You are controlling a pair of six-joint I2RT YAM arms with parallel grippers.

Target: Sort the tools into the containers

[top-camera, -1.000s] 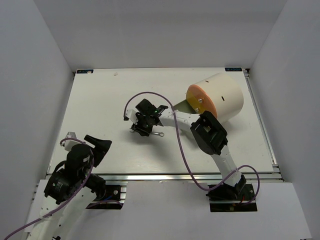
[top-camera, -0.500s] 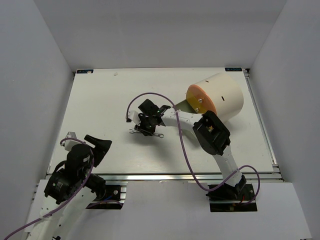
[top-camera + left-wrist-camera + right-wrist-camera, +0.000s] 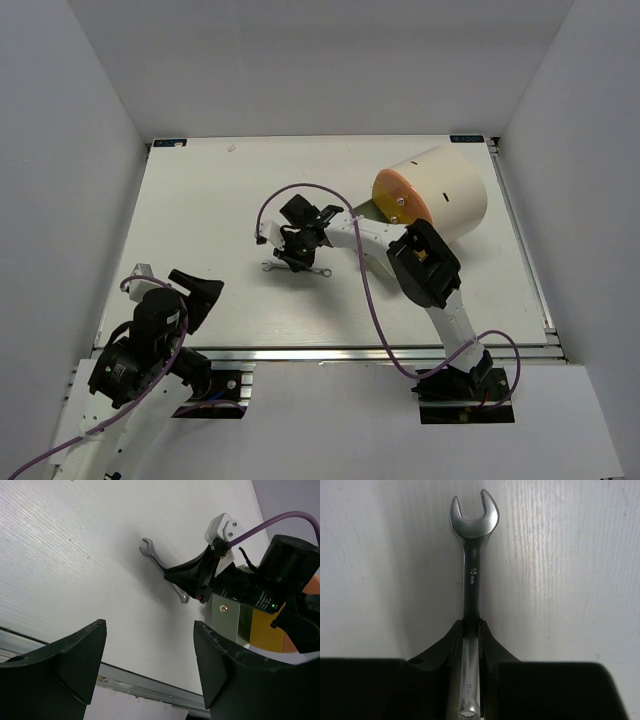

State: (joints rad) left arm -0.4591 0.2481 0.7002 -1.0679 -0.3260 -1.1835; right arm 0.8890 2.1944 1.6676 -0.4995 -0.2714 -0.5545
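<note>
Right gripper [image 3: 471,628], seemingly snug around wrench [image 3: 472,575]

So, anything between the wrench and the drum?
Yes, a grey-green box. The right claw is shut on the wrench, and the right arm itself also lies over the table between it and the drum.

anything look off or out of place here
Nothing spilled or damaged. The wrench lies flat on the table, its shank pinched between the right fingers. The one mild oddity: the drum lies on its side, orange face toward the wrench.
</note>
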